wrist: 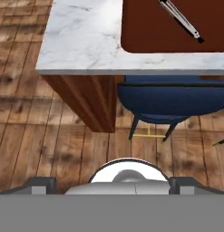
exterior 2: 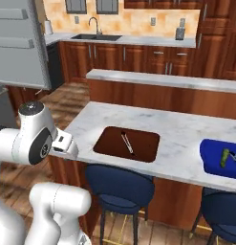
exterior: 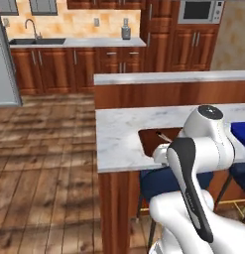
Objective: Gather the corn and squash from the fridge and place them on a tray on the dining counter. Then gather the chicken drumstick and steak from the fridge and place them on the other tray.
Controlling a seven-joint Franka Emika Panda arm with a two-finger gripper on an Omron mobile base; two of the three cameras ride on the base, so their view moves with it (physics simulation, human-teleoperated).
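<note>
The arm is folded close to the base beside the dining counter (exterior 2: 186, 136), and the gripper (wrist: 113, 183), aimed down at the wood floor (wrist: 54, 145), has its fingers spread wide and empty. On the marble top sits a brown tray (exterior 2: 138, 152) with a thin dark-and-silver utensil (exterior 2: 127, 143) lying across it; to its right is a blue tray (exterior 2: 212, 162) with something green on it (exterior 2: 225, 158), perhaps the corn or squash, though it is too small to tell. The fridge (exterior 2: 21, 43) stands well apart at the far left, one of its doors open, and no chicken, steak or other food can be seen from here, so the remaining items are presumably inside it. The main risk from here is the drive over: the base is tucked near the counter corner and the blue stools (exterior 2: 120, 184), and a tight turn could clip a stool leg or the counter edge with the elbow. Later, meat set down on the brown tray could land on the utensil and rock or slide toward the counter edge
</note>
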